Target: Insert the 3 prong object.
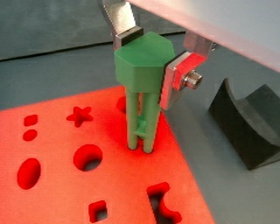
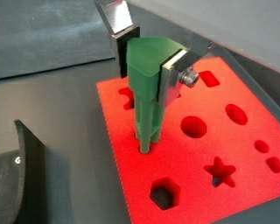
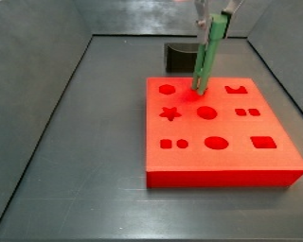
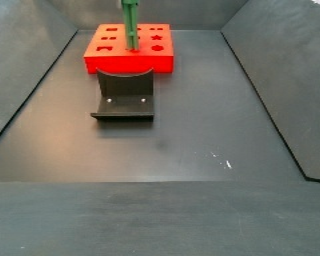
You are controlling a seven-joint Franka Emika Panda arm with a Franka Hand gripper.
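My gripper is shut on the head of the bright-green 3 prong object, held upright with its rods pointing down. The rod tips reach the top face of the red block, near its edge; whether they are in a cut-out I cannot tell. The object also shows in a wrist view over the red block, with the gripper at its top. In a side view the green piece stands on the block near its far edge, under the gripper. In a side view it stands on the far block.
A small dark grey curved block lies on the floor beside the red block; it also shows in a side view. The red block has several shaped cut-outs such as a star and circle. Grey walls enclose the floor.
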